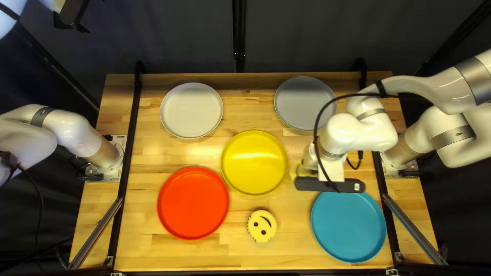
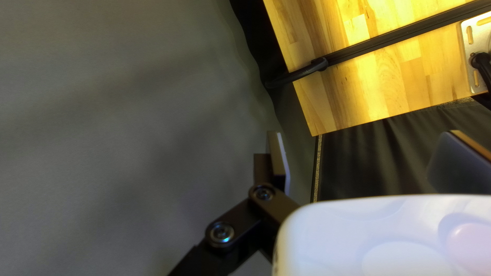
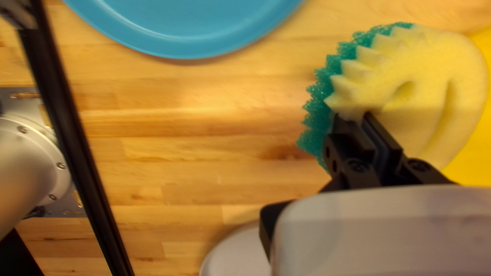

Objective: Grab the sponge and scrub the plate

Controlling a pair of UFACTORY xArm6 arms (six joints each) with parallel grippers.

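Wood table (image 1: 140,250) carries five plates. Left arm (image 1: 71,128) rises past the top edge of the top left view; its gripper (image 1: 70,23) (partly cut off there) is spread wide in its wrist view, beyond the table's edge. Right arm (image 1: 360,133) reaches over the table and hides part of the grey plate (image 1: 303,102). Blue plate (image 1: 349,230) lies nearest the dark bar (image 1: 330,185) on that arm (small pale mark on it, too small to make out). Red plate (image 1: 193,203), yellow plate (image 1: 254,163) and white plate (image 1: 191,110) lie to the left. Right gripper (image 1: 332,171) pinches the yellow-and-green sponge (image 3: 445,66) beside the yellow plate; contact with the plate cannot be told. Smiley sponge (image 1: 262,225) lies on the wood between red and blue.
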